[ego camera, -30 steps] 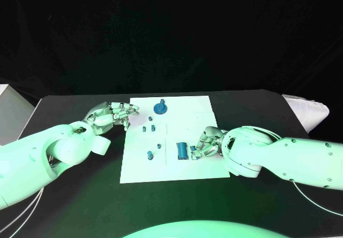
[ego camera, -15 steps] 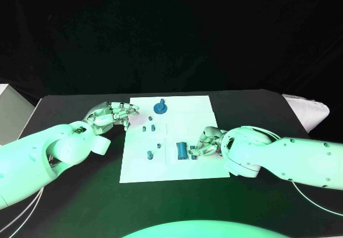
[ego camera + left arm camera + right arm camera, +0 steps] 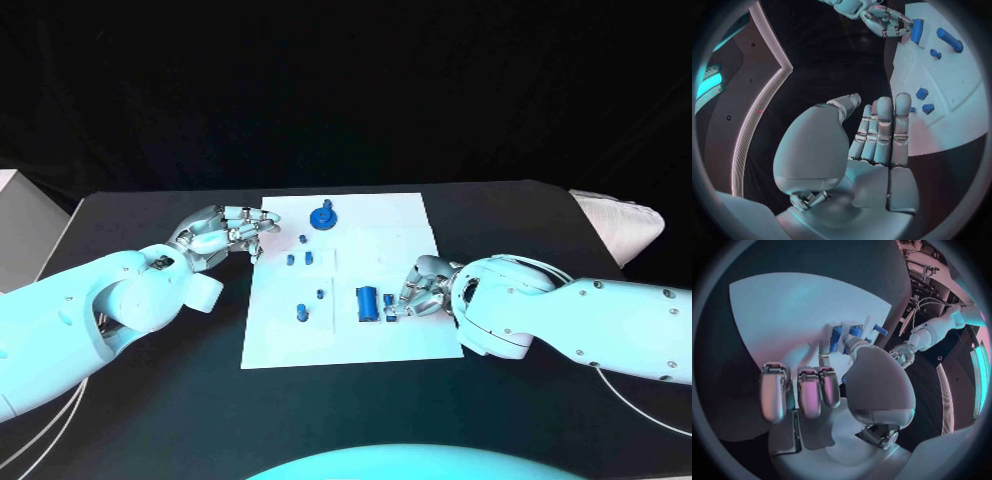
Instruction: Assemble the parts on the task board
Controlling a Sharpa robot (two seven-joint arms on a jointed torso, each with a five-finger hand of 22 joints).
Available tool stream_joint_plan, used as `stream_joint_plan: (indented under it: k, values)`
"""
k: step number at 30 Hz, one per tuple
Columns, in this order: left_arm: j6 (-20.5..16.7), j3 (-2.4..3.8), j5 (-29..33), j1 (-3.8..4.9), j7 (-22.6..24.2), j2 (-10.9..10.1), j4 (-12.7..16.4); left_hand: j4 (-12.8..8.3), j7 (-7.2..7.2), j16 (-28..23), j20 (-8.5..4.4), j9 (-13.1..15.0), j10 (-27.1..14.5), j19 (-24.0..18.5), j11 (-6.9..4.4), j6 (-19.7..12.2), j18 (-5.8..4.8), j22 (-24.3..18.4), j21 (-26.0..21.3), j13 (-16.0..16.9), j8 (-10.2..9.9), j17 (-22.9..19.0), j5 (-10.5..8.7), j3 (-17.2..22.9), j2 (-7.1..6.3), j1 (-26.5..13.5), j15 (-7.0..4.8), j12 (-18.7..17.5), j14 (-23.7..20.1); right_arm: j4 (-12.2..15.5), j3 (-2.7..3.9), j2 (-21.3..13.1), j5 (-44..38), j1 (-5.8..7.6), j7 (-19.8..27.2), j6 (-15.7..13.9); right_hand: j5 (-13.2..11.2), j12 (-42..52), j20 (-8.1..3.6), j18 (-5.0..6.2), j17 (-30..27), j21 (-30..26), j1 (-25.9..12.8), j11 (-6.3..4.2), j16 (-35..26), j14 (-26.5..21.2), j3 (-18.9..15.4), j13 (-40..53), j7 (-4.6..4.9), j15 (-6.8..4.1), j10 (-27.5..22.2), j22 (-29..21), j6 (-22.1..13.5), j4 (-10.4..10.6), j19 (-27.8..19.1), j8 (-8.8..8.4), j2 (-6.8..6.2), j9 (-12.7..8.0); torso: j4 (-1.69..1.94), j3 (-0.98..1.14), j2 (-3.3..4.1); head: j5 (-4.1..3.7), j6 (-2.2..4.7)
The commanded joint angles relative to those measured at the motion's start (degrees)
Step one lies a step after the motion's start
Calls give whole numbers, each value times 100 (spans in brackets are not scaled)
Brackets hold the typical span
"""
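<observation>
The task board (image 3: 346,290) is lying at the middle of the black table (image 3: 144,400), with its far edge near the table's far edge. A round blue part (image 3: 323,217) is lying close to the board's far edge, and two small blue parts (image 3: 299,259) are sitting side by side behind the board's middle, toward its left edge. A slim blue part (image 3: 302,313) is lying nearer the left edge, and a larger blue cylinder (image 3: 368,303) is lying toward the right edge. The right hand (image 3: 418,290) is being held over the board's right edge with its fingers curled, just beside the cylinder; whether anything is being pinched cannot be told. The left hand (image 3: 221,232) is being kept at the board's far left corner, fingers straight and close together, with nothing held.
</observation>
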Motion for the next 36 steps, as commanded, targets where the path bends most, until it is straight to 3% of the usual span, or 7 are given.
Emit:
stream_joint_plan:
  k: [1, 2, 4, 16, 22, 36]
  values:
    - [92, 3, -10, -4, 28, 10, 2, 24, 11, -26, 5, 6, -34, -24, -7, -38, 9, -1, -34, -3, 2, 8, -3, -18, 38, 18, 25, -10, 15, 65, -1, -70, 6, -19, 171, 204, -286, -24, -26, -106, 1505, -19, 222, -18, 37, 587, -120, 1354, 22, -17, 485, 1208, 16, 11, 429, -36, 19, -17, -1, 7, 1, 15, -3]
    - [93, 3, -11, -4, 28, 10, 1, 24, 11, -26, 5, 6, -34, -24, -7, -38, 9, -1, -34, -3, 2, 8, -3, -18, 38, 18, 25, -10, 15, 82, -1, -92, 2, -23, 176, 221, -417, -22, -25, -107, 1505, -15, 306, -18, 37, 587, -192, 1355, 21, -17, 486, 1211, 20, 30, 431, -40, 46, -26, -2, 8, 1, 16, -3]
    - [92, 3, -11, -5, 29, 12, -2, 24, 11, -26, 5, 6, -34, -24, -7, -38, 9, -1, -34, -3, 2, 8, -3, -18, 38, 18, 25, -10, 15, 108, -2, -126, -7, -31, 180, 245, -458, -17, -25, -108, 1505, -10, 337, -18, 37, 587, -229, 1359, 21, -16, 489, 1214, 24, 41, 433, -42, 61, -31, -4, 8, 0, 18, -5]
    - [95, 3, -12, -6, 27, 23, -12, 33, 13, -28, 6, 6, -46, -27, -4, -46, 10, -7, -40, -3, 1, 12, -2, -21, 41, 18, 27, -11, 15, 64, -2, -135, -133, -55, 122, 249, -503, 9, -24, -112, 1505, 10, 369, -20, 37, 587, -282, 1373, 17, -17, 501, 1223, 43, 63, 438, -40, 139, -40, 3, -1, 2, 0, -26]
    - [95, 3, -12, -6, 24, 24, -12, 34, 14, -29, 6, 6, -49, -24, -3, -48, 9, -4, -37, -3, 1, 13, -2, -22, 43, 20, 28, -10, 15, -61, -2, -44, -285, -112, 70, 230, -478, 10, -29, -111, 1505, 4, 458, -32, 37, 587, -266, 1374, 4, -25, 502, 1223, 55, 46, 438, -40, 219, -48, 7, -2, 1, 2, -35]
    - [103, 3, -11, -7, 20, 31, -21, 34, 14, -29, 6, 6, -49, -24, -3, -48, 9, -4, -37, -3, 1, 13, -2, -22, 43, 20, 28, -10, 15, -7, 9, -111, -218, -142, 265, -4, -376, -4, -29, -107, 1505, -17, 377, -23, 37, 587, -351, 1367, 18, -21, 496, 1218, 51, 80, 435, -52, 222, -65, -1, -1, -5, 8, -23]
